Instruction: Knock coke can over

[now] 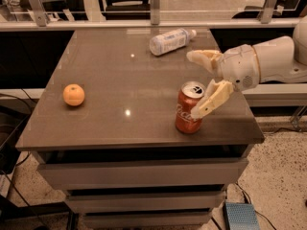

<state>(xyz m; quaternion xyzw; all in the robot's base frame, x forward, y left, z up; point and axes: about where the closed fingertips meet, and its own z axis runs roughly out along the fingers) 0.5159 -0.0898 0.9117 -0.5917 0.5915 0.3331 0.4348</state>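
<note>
The gripper [193, 84] is held over the right part of the desk [110, 123], its jaws spread wide apart. The coke can [186, 115] is stood upright beside the nearer jaw, which crosses its right edge; contact cannot be told. A bottle [170, 40] is laid beyond the farther jaw, and an orange [74, 95] is seen well left of both.
</note>
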